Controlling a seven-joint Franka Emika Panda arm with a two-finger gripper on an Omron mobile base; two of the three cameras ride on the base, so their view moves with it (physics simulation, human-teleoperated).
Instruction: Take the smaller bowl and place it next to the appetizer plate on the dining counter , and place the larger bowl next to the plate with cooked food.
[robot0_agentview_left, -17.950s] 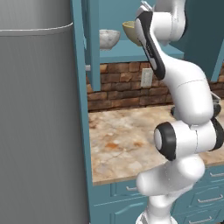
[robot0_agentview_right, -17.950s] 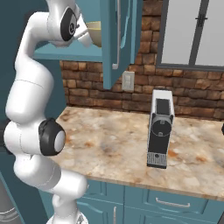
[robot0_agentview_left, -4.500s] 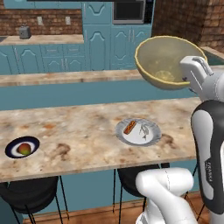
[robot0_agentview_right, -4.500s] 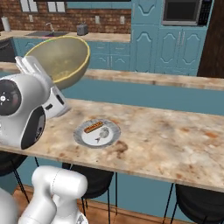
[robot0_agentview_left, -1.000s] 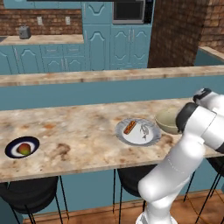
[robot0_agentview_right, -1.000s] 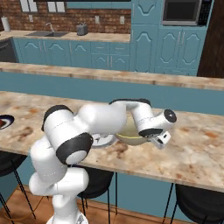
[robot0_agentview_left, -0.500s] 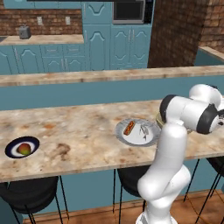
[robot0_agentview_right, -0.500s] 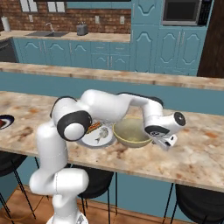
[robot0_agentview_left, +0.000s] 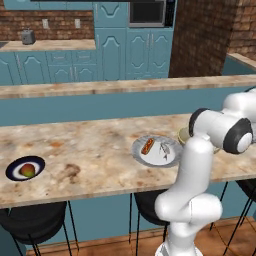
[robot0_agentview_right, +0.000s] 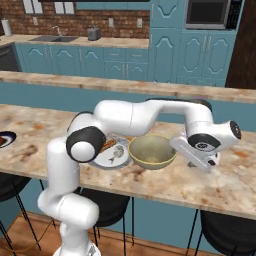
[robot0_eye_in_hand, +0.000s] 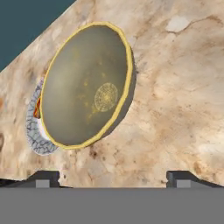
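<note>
1. The larger bowl (robot0_agentview_right: 152, 151) sits upright on the dining desk (robot0_agentview_right: 220, 182), its rim just beside the plate with cooked food (robot0_agentview_right: 112, 154); in the hand view that plate (robot0_eye_in_hand: 36, 131) peeks out from behind the bowl's (robot0_eye_in_hand: 85, 85) far edge, close enough that I cannot tell whether they touch.
2. The hand (robot0_agentview_right: 203, 161) hangs just off the bowl's other side, away from the plate, and the bowl lies straight ahead of it. Its two dark fingertips (robot0_eye_in_hand: 43, 177) stand wide apart with nothing between them, so it grips nothing.
3. This bowl looks placed. The smaller bowl remains to be fetched, and its target, the appetizer plate (robot0_agentview_left: 25, 168), lies well away along the same desk, towards the robot's left.
4. The larger bowl is round, deep and tan-olive, with a thin yellow rim and a faint golden medallion at the bottom; its finish looks matte and speckled.
5. The cooked-food plate is pale with a grey crackled rim and carries a brownish elongated piece. The appetizer plate is dark with a white ring.
6. The desk top is beige-orange marbled stone on a teal base, with a raised ledge (robot0_agentview_left: 125, 86) behind.
</note>
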